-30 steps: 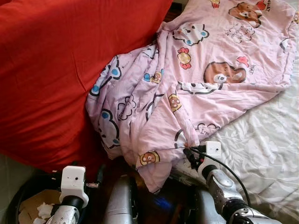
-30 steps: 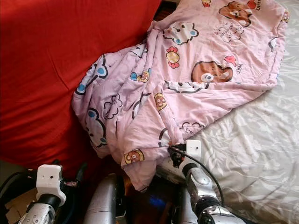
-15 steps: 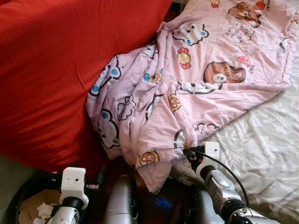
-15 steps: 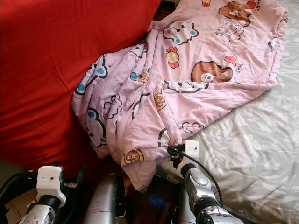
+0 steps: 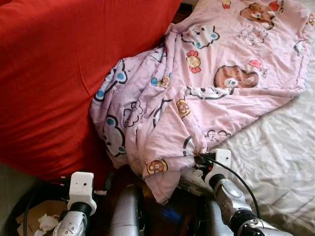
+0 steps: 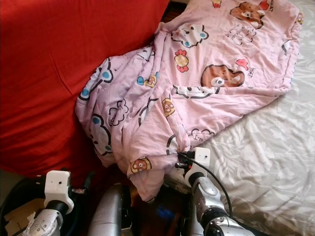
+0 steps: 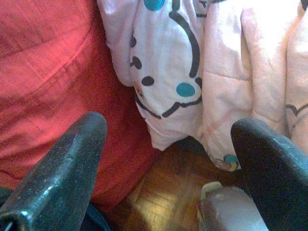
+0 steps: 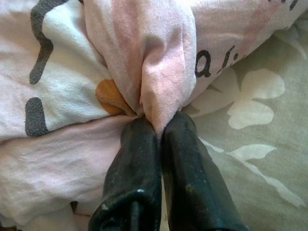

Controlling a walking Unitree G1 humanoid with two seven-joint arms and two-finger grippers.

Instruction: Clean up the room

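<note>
We see one red cushion (image 5: 54,73) and one pink blanket (image 5: 206,83) spread over the bed sheet (image 5: 275,152). Our right gripper (image 8: 156,130) pinches a blanket fold at the bed's edge; our left gripper (image 7: 163,159) hangs spread wide beside the cushion.

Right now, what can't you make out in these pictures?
- Bed edge: head views, hidden under the hanging pink blanket.
- How much fabric the right end effector holds: right wrist view, its fingertips cover the pinched bit.
- Red bedding: cut off by the frame edges.
- Bin contents: too small, partly behind the left end effector.
</note>
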